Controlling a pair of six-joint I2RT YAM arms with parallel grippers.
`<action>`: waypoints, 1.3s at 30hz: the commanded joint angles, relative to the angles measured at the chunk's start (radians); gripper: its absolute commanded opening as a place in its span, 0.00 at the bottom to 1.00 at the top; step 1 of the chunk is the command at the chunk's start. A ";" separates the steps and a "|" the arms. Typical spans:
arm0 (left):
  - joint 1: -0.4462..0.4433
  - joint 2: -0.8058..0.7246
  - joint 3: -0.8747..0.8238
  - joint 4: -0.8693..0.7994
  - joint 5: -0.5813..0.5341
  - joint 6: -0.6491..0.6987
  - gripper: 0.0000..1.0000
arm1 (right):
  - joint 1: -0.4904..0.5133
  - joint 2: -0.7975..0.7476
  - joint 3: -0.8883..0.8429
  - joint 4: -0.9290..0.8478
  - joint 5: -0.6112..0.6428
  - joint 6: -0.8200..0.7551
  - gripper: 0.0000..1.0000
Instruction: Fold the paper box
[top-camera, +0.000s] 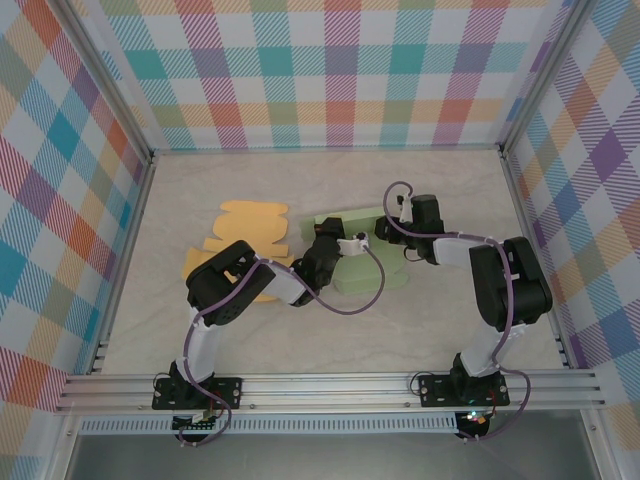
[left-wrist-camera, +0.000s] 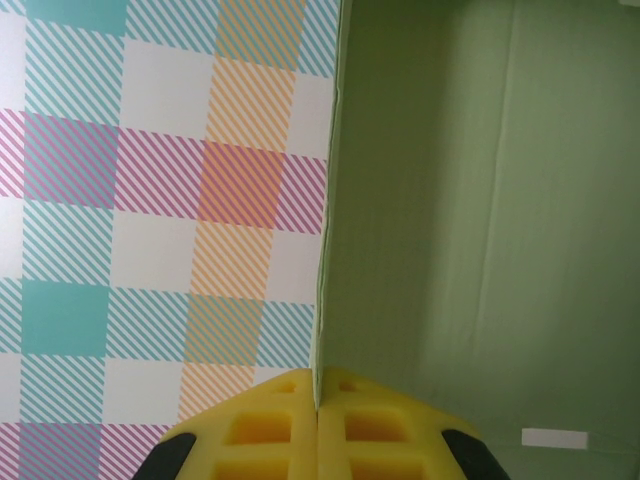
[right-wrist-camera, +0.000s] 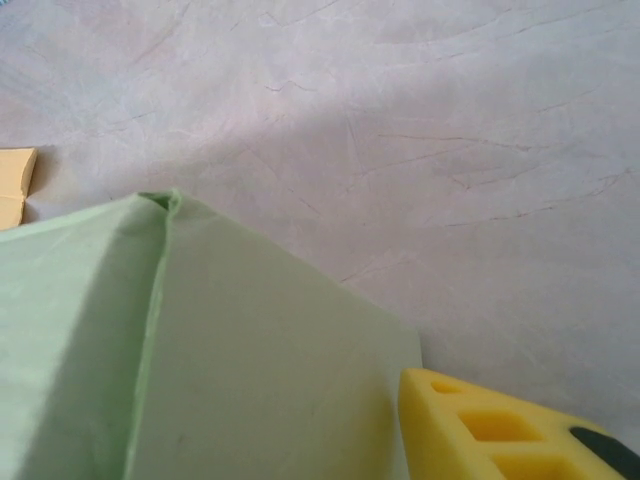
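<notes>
Pale-green paper box (top-camera: 360, 275), tabletop centre. Left pincer (left-wrist-camera: 318, 400) pinches a raised panel's edge, probably to hold it upright. Right pincer (top-camera: 383, 232) at the far side; half open, closing.

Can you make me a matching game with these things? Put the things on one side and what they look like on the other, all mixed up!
Things:
1. paper box
2. flat cut-out
3. left tool
4. table

Looks:
A. shut, pinching a green edge
B. marbled grey
C. light green, in the middle
D. orange, lying left of the box

Pairs: 1-C, 2-D, 3-A, 4-B
</notes>
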 joint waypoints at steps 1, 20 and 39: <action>-0.013 0.025 0.014 -0.042 0.064 -0.034 0.00 | 0.003 0.030 0.018 0.072 0.041 -0.023 0.39; -0.018 -0.374 -0.015 -0.401 -0.027 -0.673 0.66 | 0.022 -0.095 -0.085 0.022 0.159 -0.043 0.14; 0.106 -0.929 -0.092 -1.112 0.158 -1.684 1.00 | 0.039 -0.399 -0.132 -0.324 0.158 -0.084 0.00</action>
